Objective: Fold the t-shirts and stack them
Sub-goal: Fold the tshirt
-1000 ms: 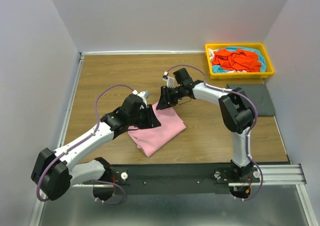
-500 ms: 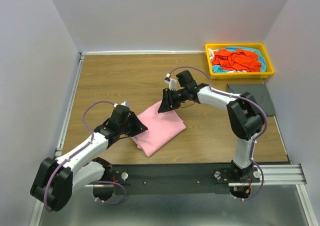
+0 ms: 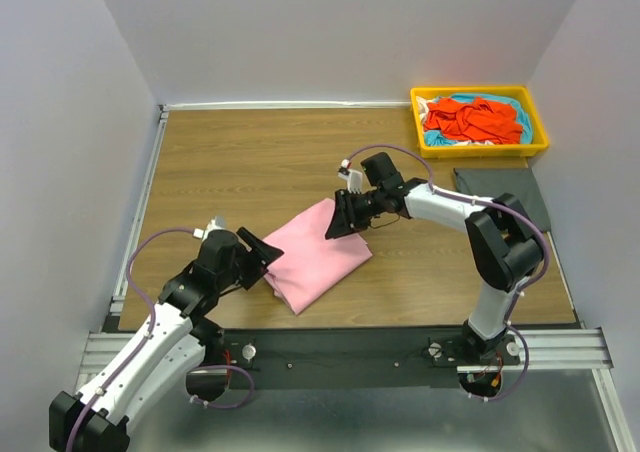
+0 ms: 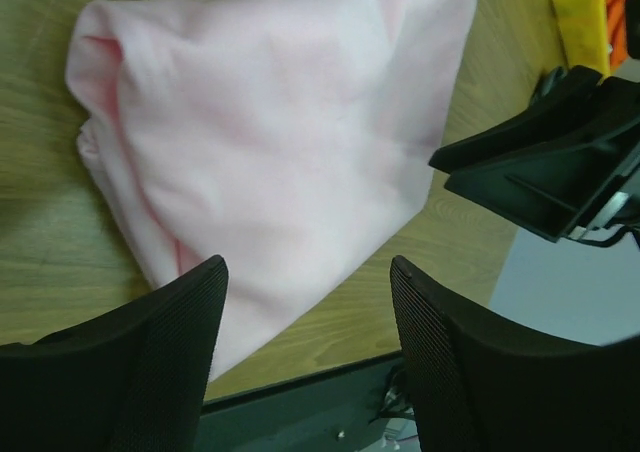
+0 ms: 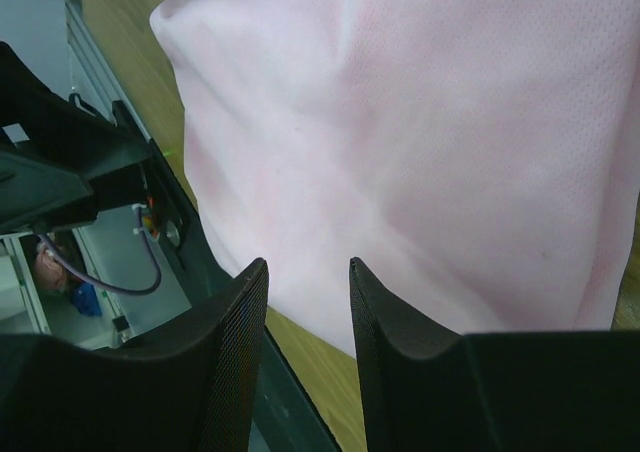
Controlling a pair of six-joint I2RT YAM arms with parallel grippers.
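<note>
The light pink t-shirt (image 3: 318, 252) lies folded on the wooden table, near the front middle; it also fills the left wrist view (image 4: 290, 132) and the right wrist view (image 5: 430, 142). My left gripper (image 3: 266, 250) is open just off the shirt's left edge, holding nothing (image 4: 308, 267). My right gripper (image 3: 340, 218) hovers over the shirt's far right corner, its jaws apart and empty (image 5: 307, 270). The dark grey t-shirt (image 3: 500, 194) lies folded flat at the right. The orange-red t-shirt (image 3: 468, 120) sits crumpled on the turquoise t-shirt (image 3: 516, 112) in the tray.
The yellow tray (image 3: 424, 132) stands at the back right corner. A black rail (image 3: 350, 344) runs along the table's near edge. White walls close in the left, back and right sides. The right gripper's black body (image 4: 545, 167) shows in the left wrist view.
My left arm has pulled back toward the near left, off the pink shirt, and its jaws have opened. My right gripper has slid slightly right and nearer along the shirt's far edge.
</note>
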